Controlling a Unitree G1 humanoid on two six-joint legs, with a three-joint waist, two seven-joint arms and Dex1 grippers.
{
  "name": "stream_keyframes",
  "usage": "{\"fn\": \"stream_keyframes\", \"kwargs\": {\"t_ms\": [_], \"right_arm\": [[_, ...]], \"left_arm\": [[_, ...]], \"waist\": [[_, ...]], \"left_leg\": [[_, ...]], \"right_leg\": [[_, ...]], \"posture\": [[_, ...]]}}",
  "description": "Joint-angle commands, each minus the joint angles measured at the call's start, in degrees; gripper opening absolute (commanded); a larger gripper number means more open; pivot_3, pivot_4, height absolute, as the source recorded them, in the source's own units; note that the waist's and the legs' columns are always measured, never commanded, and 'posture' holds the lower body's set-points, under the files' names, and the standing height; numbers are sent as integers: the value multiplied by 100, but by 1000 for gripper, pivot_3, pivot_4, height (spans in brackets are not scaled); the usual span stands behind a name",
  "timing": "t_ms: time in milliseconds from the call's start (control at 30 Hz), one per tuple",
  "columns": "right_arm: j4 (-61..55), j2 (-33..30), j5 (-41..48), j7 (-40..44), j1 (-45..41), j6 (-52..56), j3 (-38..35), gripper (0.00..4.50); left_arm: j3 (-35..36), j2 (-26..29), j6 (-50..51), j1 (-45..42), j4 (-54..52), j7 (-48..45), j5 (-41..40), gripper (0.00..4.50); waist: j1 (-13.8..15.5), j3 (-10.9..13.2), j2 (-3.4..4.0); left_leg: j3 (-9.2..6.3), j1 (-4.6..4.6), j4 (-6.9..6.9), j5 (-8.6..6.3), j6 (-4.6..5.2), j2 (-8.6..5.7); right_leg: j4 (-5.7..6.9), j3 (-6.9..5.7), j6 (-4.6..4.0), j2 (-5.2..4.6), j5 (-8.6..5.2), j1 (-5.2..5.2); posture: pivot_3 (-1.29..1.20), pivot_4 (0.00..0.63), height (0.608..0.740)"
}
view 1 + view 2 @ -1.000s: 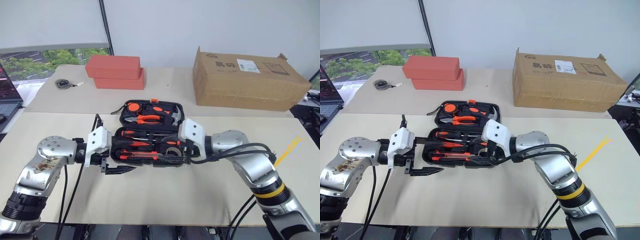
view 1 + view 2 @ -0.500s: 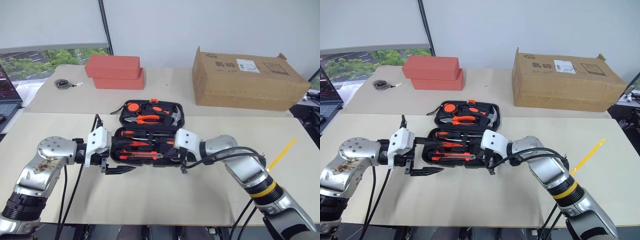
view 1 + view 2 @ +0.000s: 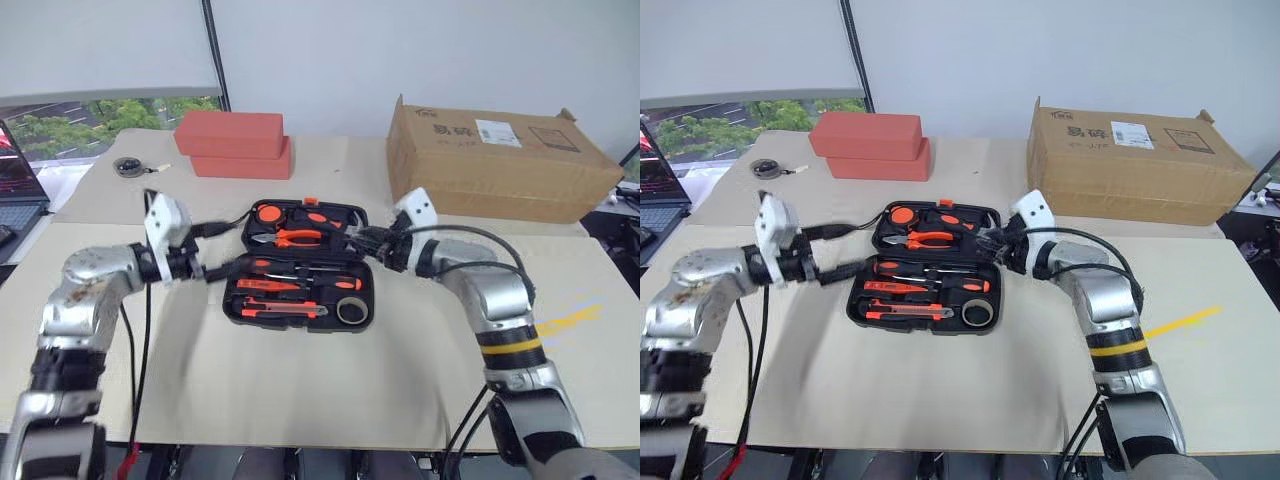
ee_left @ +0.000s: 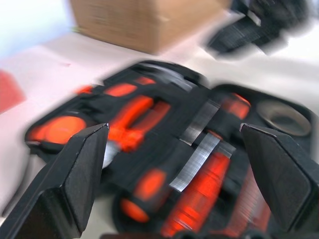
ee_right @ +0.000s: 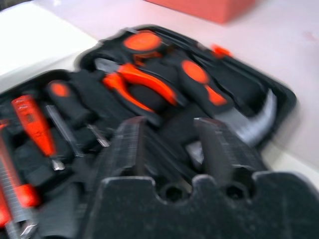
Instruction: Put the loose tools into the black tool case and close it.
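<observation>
Left pincer (image 3: 222, 269): fingers (image 4: 75, 184) spread wide, empty, pointing level at the left edge of the case (image 3: 301, 262), whose hinge line lies just ahead of its tips. Left of and beyond this pincer, well apart, a tape measure (image 3: 126, 166) and 2 stacked red boxes (image 3: 236, 143) rest on the far counter (image 3: 330, 390); neither blocks the lid's swing.

Case: lies open and flat between the 2 pincers. Rear half carries the pliers (image 3: 291, 237) and hammer (image 3: 345, 226). Front half carries 2 screwdrivers (image 3: 268, 266), the tester (image 3: 331, 283), the knife (image 3: 283, 306) and the tape roll (image 3: 350, 311), each apparently seated in its recess. No tool is seen loose on the counter. Judgement: loading is done; closing and latching the case remain.

Right pincer (image 3: 366, 242): fingers (image 5: 219, 147) part-way apart with a narrow gap, gripping nothing, at the right rear corner of the case, over the hammer end. Judgement: both pincers flank the hinge line, placed to fold 1 half onto the other; a tool sitting proud of its recess could keep the halves from meeting. Right of and beyond this pincer stands a cardboard box (image 3: 495, 158), near the case but clear of it.
</observation>
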Motion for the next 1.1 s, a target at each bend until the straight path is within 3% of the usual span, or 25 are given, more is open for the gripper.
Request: {"fn": "stream_keyframes", "kwargs": {"t_ms": [33,67,333,433,733,1000,1100], "right_arm": [[1372,251,157,-445,-641,-229,-505,3602],[1689,306,146,-502,-784,-266,-552,3833],[3647,701,451,-721,-1779,-435,-1222,3833],[3895,767,533,-620,-1959,-501,-1346,3145],[4082,774,419,-535,-2079,-712,-1304,46],[4016,761,409,-505,-2059,-706,-1295,11],[4001,742,404,-492,-2041,-710,-1289,0]], "left_arm": [[125,-73,-54,-806,1717,453,363,4500],[77,-103,-71,-982,2084,494,465,4500],[-45,-324,-358,-2054,4225,798,1165,4500],[30,-350,-420,-2195,4475,767,1212,4500],[307,-364,-273,-2267,4782,793,1206,4500],[486,-402,-110,-2137,4891,728,1219,4500],[707,-403,-34,-2145,4933,779,1071,3811]], "waist": [[-54,-1,0],[-86,-1,0],[-259,0,-1],[-273,0,-1],[-295,0,0],[-296,0,0],[-298,0,0]], "left_leg": [[0,-3,-2,4,-4,3],[1,4,-11,5,-4,5],[17,-1,-39,11,-15,7],[17,-5,-41,10,-16,4],[17,0,-39,10,-17,7],[17,1,-41,12,-20,9],[18,1,-40,12,-20,8]], "right_leg": [[-6,0,-4,12,3,-2],[-4,5,-6,12,3,1],[6,7,-46,25,26,-9],[-1,8,-45,23,26,-10],[6,12,-45,20,26,-11],[13,12,-45,20,27,-16],[17,14,-45,19,27,-15]], "posture": [[0,150,712],[0,150,712],[0,150,712],[0,150,712],[0,150,712],[0,150,712],[0,150,712]]}}
